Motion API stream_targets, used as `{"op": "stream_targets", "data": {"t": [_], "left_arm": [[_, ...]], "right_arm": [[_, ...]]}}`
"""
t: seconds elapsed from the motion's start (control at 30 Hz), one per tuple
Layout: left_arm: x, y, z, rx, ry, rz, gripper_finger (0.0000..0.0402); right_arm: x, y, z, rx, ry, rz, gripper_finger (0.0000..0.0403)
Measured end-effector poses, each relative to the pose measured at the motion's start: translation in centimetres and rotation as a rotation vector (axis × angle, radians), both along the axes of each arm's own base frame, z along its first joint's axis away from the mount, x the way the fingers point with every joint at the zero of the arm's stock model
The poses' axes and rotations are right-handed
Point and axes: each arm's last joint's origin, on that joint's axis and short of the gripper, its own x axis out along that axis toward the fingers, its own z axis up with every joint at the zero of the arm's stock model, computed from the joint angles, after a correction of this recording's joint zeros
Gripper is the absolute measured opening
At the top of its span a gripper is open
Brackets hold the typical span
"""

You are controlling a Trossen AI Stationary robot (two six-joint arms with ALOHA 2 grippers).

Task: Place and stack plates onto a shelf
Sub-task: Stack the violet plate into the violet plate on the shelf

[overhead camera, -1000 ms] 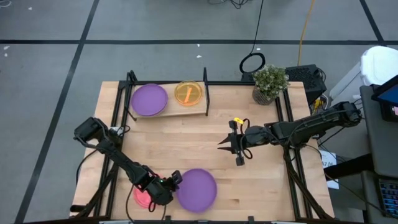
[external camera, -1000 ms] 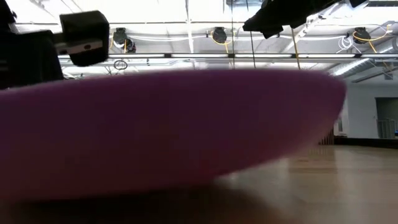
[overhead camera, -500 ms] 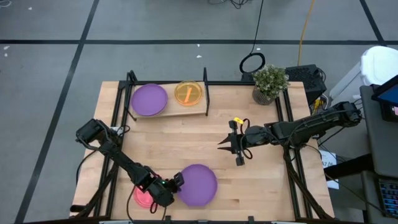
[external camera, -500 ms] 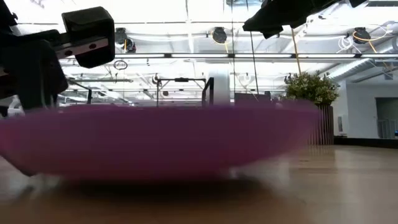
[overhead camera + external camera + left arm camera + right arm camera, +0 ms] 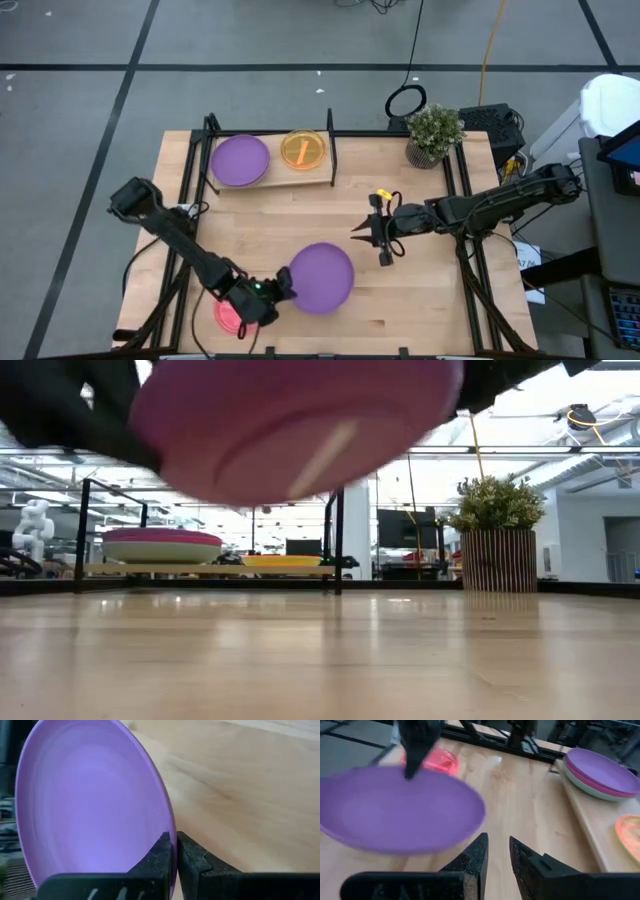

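Low view: left gripper (image 5: 174, 851) pinches purple plate (image 5: 290, 420) above wooden tabletop (image 5: 400, 650) (right's jaws slightly parted).

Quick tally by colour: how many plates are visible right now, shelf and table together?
Purple: 2, the held purple plate in the left pincer and the shelf purple plate
Mint-green plate: 1, under that one
Orange plate: 1
Pink-red plates: 2
Total: 6 visible; the stack may hide more.

Light wooden tabletop (image 5: 420, 290) and its load

A low light-wood shelf (image 5: 272, 178), a potted plant (image 5: 432, 133) and a translucent pink-red plate (image 5: 229, 315) are carried.
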Motion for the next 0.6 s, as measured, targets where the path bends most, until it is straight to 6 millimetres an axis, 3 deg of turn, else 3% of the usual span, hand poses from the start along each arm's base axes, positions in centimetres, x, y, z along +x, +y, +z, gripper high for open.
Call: {"op": "stream_targets", "data": {"t": [0.3,0.6], "left_arm": [[-2.0,3.6,6.0,-0.012,-0.062,0.093,0.0014],[-3.5,8.5,8.9,0.023,-0.050,0.257,0.0013]], "right_arm": [[-0.2,-0.2,-0.8,-0.032,-0.020,-0.025,0.0066],[-0.2,-0.2,-0.8,-0.037,-0.020,-0.023,0.0066]]}}
